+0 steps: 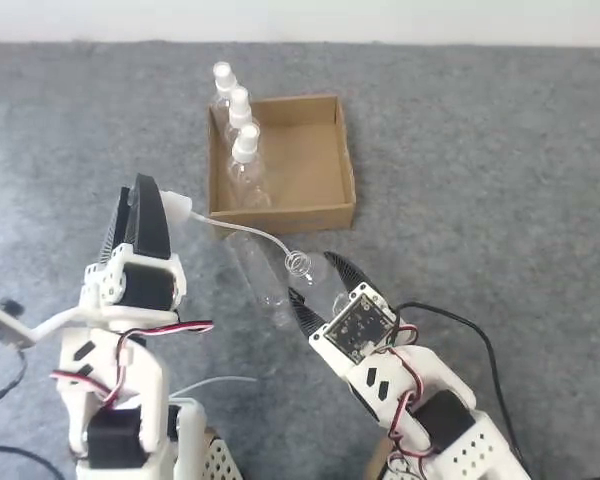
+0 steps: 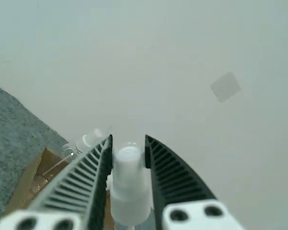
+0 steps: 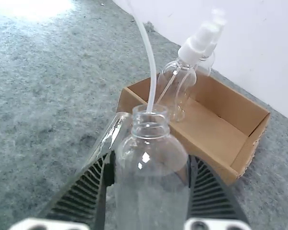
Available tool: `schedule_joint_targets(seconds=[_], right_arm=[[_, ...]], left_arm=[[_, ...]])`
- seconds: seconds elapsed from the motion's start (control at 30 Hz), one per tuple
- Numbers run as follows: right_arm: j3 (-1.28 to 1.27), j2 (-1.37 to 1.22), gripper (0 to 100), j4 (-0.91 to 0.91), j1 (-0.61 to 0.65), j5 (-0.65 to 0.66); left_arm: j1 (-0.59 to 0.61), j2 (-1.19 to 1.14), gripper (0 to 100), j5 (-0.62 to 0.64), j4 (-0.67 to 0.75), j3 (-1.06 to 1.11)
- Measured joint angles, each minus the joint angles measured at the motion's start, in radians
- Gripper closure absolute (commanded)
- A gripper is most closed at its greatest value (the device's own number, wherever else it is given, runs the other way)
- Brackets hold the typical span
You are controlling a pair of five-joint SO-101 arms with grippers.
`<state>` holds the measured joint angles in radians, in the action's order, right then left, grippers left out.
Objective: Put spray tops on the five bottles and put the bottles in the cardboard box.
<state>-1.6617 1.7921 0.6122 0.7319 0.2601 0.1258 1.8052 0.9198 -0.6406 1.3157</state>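
Since dip tube must enter neck before capping, left gripper clamps white spray top off to side; spare bottle lies on carpet; right gripper pinches clear bottle steady, tube end in its mouth; three capped bottles already stand in cardboard box; no legible labels or print.

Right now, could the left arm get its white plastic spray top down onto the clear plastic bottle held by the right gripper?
Probably yes: the spray top has its thin tube already inside the bottle's open neck, with nothing between them.
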Motion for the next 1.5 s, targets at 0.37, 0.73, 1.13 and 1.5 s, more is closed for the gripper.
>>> schedule_joint_targets(seconds=[0.37,0.73,1.13,1.5], right_arm=[[0.000,0.000,89.8,0.000,0.000,0.000],[0.000,0.000,89.8,0.000,0.000,0.000],[0.000,0.000,89.8,0.000,0.000,0.000],[0.000,0.000,89.8,0.000,0.002,0.000]], left_arm=[[-0.144,0.000,99,-0.072,-0.064,0.000],[-0.164,0.000,99,-0.075,-0.064,0.032],[-0.253,0.000,99,-0.100,-0.064,0.052],[-0.262,0.000,99,-0.101,-0.026,0.110]])
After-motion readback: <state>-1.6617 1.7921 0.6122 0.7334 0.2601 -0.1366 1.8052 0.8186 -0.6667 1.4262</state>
